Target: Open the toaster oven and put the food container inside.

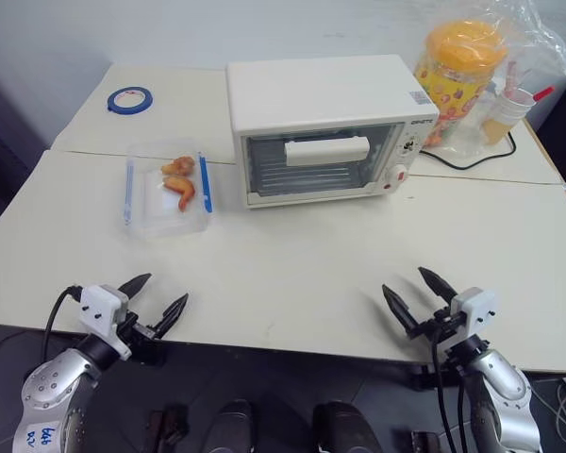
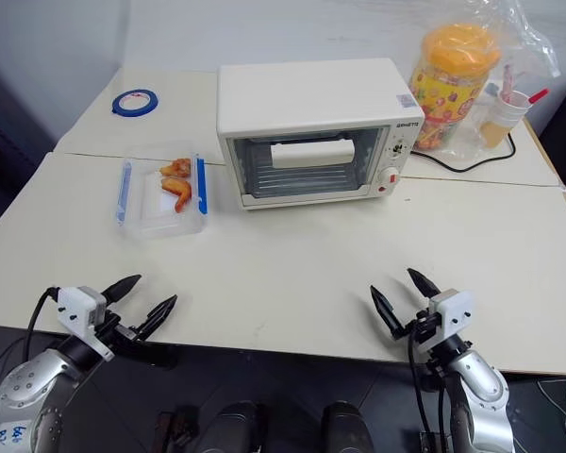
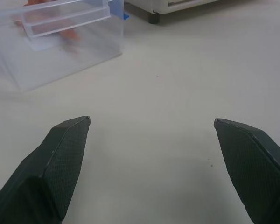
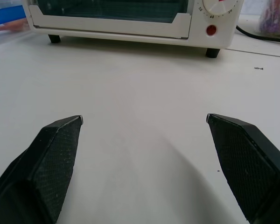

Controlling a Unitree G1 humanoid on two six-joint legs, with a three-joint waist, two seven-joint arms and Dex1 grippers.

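- Nearest to us, our left gripper (image 1: pixel 158 292) hovers over the near left edge of the white table (image 1: pixel 302 274), its two black fingers spread wide with nothing between them.
- Our right gripper (image 1: pixel 418 288) hangs over the near right edge of the same table, its fingers equally wide apart and empty.
- Between the grippers and the task's things we see only bare tabletop; neither gripper touches anything.
- Farther off and slightly right of our left gripper lies the food container (image 1: pixel 167 187), well apart from the fingers, flat on the table with its blue clip strips along the long sides and orange food pieces (image 1: pixel 180 180) inside.
- Just right of the container, and far ahead between our two grippers, stands the toaster oven (image 1: pixel 324 126), its glass door shut and the white bar handle (image 1: pixel 326 150) across it.
- At the far left we see a roll of blue tape (image 1: pixel 130 99).
- At the far right stands an orange-lidded jar (image 1: pixel 456 75) beside a clear plastic bag (image 1: pixel 522 57).
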